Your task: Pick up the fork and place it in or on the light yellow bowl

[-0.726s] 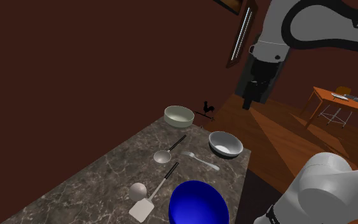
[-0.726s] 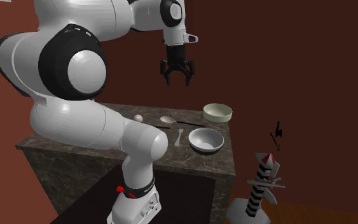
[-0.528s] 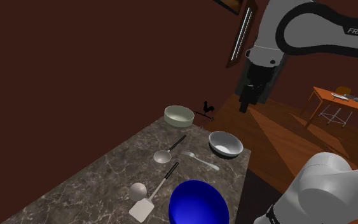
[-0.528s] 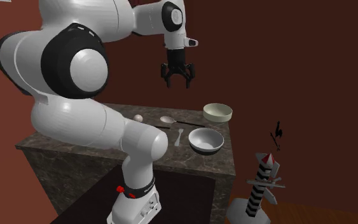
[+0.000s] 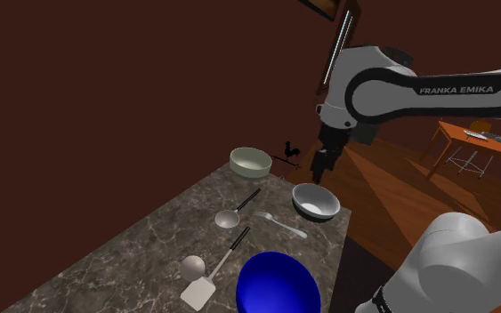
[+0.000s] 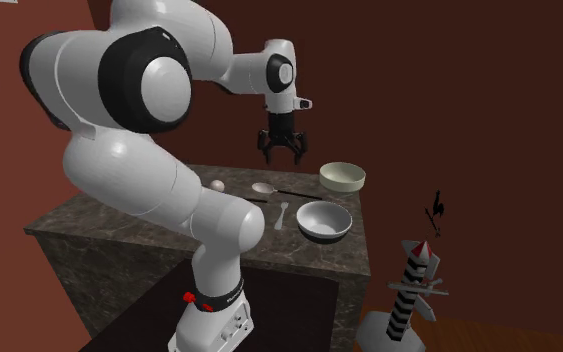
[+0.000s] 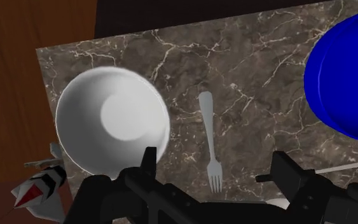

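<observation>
The worktop is a dark slab veined with pale marbling, carried on a block of the same stone. The all-black tool is held above it with its fingers spread wide; nothing is clasped or touched.

Directly below the tool the fork is laid flat on bare stone. It is slim and pale grey, with a smooth handle and short tines, and in the wrist view the tines are seen between the two fingers. Just beside the fork but apart from it, under one finger, a round white bowl with a glossy, bare inside is seen. On the other finger's side, further off, a deep glossy blue bowl is stood, its inside also bare.

The pale yellow bowl, shallow, round and matt, is placed at the worktop's corner, near the tool and to the shoulder view's left of it; its inside is bare too. Between that bowl and the fork a ladle with a metal cup and dark handle is laid. Further from the tool a dark-handled spatula and a small pale ball are found.

Beyond the white bowl, on the wood floor, a rocket striped black and white with a red tip is stood.
</observation>
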Controlling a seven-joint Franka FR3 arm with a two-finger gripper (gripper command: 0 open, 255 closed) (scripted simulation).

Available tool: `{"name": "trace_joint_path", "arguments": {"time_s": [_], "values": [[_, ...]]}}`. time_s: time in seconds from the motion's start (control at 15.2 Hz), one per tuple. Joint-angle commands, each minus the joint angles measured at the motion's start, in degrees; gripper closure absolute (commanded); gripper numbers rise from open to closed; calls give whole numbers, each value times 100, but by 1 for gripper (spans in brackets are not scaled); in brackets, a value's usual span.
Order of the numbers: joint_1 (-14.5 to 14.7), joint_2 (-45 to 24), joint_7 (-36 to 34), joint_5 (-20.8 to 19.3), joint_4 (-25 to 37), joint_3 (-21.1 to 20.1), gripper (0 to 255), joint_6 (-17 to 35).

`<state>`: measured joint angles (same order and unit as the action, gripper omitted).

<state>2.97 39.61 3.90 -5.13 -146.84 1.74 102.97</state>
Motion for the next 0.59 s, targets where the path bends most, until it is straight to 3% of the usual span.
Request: {"name": "trace_joint_path", "arguments": {"time_s": [0.0, 0.53], "values": [[31, -199, 65, 2, -216, 36, 0, 394], [203, -1570, 278, 70, -712, 119, 0, 2111]]}}
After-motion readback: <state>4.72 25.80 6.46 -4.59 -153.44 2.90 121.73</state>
